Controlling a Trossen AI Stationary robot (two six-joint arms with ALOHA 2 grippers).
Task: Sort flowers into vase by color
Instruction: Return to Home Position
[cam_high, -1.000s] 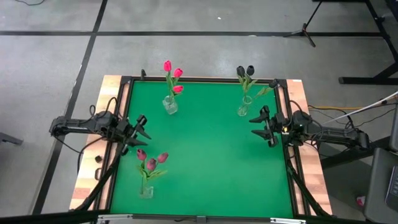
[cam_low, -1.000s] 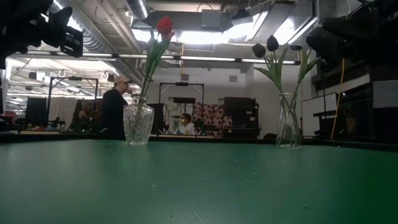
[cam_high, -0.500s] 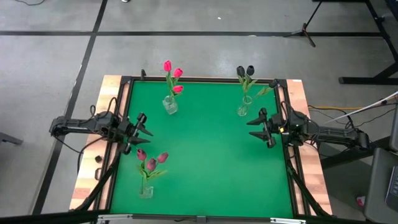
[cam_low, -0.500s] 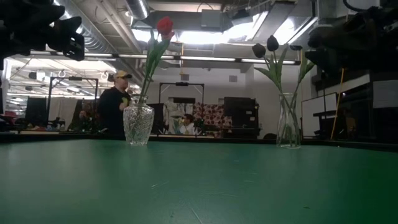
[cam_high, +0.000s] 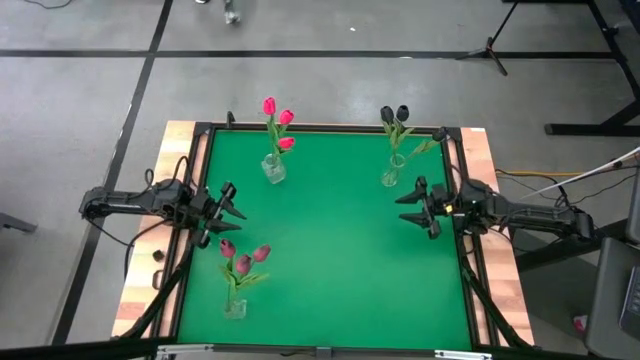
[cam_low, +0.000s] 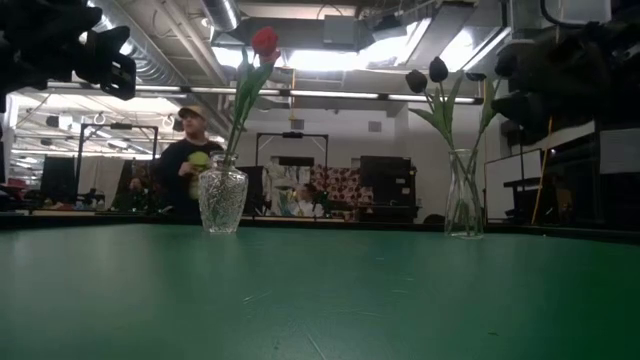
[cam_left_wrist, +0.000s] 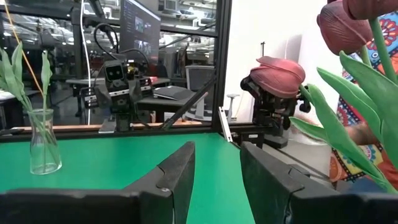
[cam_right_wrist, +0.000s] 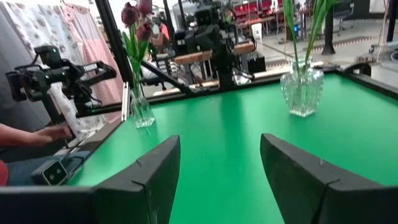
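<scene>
No text, label, brand name, number or sign can be read in any view. Faint bright content is displayed on the dark flat monitor screen seen in the room beyond the table in the left wrist view, but it is too small to be made out.

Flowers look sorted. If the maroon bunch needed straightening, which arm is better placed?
Left. The left end effector, open, is close beside the maroon flowers at the left of the table; the right end effector is across it, nearer the vase of black flowers.
</scene>
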